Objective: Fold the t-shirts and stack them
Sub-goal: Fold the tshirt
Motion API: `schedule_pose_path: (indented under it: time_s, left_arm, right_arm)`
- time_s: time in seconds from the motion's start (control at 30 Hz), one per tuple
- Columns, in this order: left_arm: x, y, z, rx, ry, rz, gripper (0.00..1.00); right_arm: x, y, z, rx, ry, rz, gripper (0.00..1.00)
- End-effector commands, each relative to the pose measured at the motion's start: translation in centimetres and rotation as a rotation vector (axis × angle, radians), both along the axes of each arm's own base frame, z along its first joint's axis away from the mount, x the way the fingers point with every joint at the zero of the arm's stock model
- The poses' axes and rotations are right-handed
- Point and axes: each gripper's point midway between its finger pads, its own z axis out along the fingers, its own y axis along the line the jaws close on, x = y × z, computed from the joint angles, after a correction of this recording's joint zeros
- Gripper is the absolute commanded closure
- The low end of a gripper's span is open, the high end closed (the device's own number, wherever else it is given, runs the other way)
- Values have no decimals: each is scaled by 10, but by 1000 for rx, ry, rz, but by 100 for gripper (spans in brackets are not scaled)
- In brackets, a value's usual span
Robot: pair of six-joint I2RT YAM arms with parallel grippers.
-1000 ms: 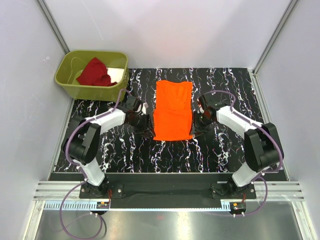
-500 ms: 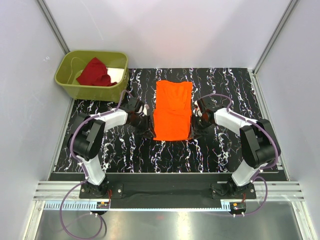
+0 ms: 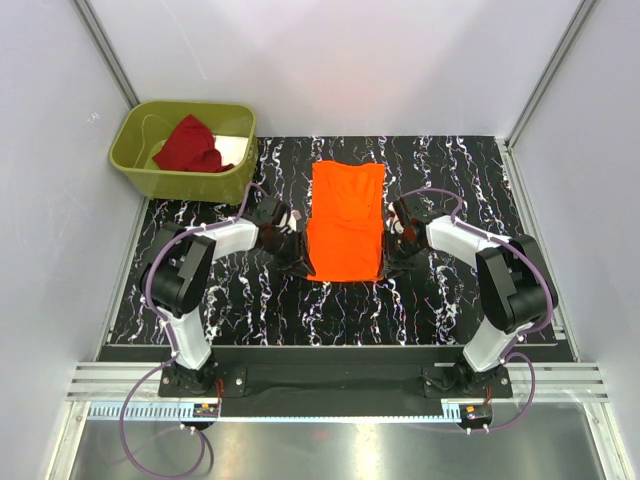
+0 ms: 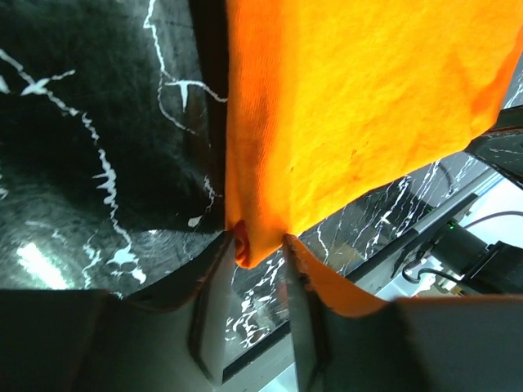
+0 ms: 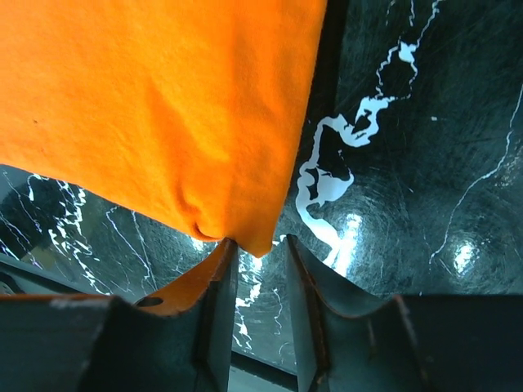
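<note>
Orange shirt (image 3: 346,222) lies flat mid-frame on the worktop (image 3: 440,300); red shirt (image 3: 190,146) sits in the bin (image 3: 135,172), upper left. Left gripper (image 4: 255,273) straddles the orange shirt's lower-left corner, pinch unclear; right gripper (image 5: 260,265) is closing on its lower-right corner

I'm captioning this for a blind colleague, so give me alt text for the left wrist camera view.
A corner of the bright orange t-shirt sits between the two fingers of the left gripper, seen close up from the wrist. The shirt lies on a black, white-veined table; whether the fingers already pinch it is unclear.
</note>
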Motion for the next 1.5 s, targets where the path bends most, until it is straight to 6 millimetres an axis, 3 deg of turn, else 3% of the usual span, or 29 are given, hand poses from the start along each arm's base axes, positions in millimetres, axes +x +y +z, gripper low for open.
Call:
schedule_pose_path:
  time_s: [0.0, 0.07, 0.1, 0.13, 0.2, 0.47, 0.57, 0.63, 0.67, 0.7, 0.8, 0.9, 1.1, 1.33, 1.43, 1.47]
  left_arm:
    - [3, -10, 2, -52, -3, -4, 72]
    - [4, -10, 3, -50, -7, -6, 85]
    - [4, -9, 2, -41, -7, -8, 97]
    - [6, -6, 1, -14, -8, -1, 100]
    - [7, -3, -1, 4, -12, -8, 100]
    - [9, 11, -6, 102, -27, -16, 100]
    - [10, 11, -5, 100, -37, -25, 100]
    - [9, 9, -3, 86, -35, -28, 100]
    - [10, 8, -2, 85, -34, -27, 100]
    - [9, 7, -2, 81, -31, -32, 85]
    - [6, 7, 2, 68, -40, -25, 63]
    - [2, 6, 6, 46, -46, -25, 55]
    - [0, 0, 5, 18, -43, -36, 56]
    - [2, -4, 1, 5, -25, -36, 77]
    - [3, -3, -2, 17, -21, -39, 80]
    - [2, -3, -3, 21, -18, -41, 83]
  right_arm:
    - [9, 4, 6, 17, -53, 6, 64]
    - [10, 1, 7, 2, -65, -1, 71]
    - [10, -1, 6, -12, -66, -6, 76]
    - [12, -6, 5, -39, -75, -16, 90]
    - [12, -11, 6, -65, -80, -17, 100]
    - [6, -46, 18, -237, -113, -37, 100]
    - [3, -33, 23, -154, -124, -11, 100]
    - [0, -24, 23, -107, -100, -15, 92]
    - [0, -22, 23, -96, -98, -18, 80]
    - [0, -20, 24, -85, -93, -25, 70]
    - [-9, -19, 19, -72, -64, -29, 61]
    - [-16, -21, 15, -74, -48, -28, 59]
    - [-16, -13, 10, -27, -44, -44, 60]
    - [-15, -3, 16, 26, -35, -39, 66]
    - [-9, 5, 30, 77, -75, -53, 62]
    - [-8, 7, 32, 87, -77, -52, 52]
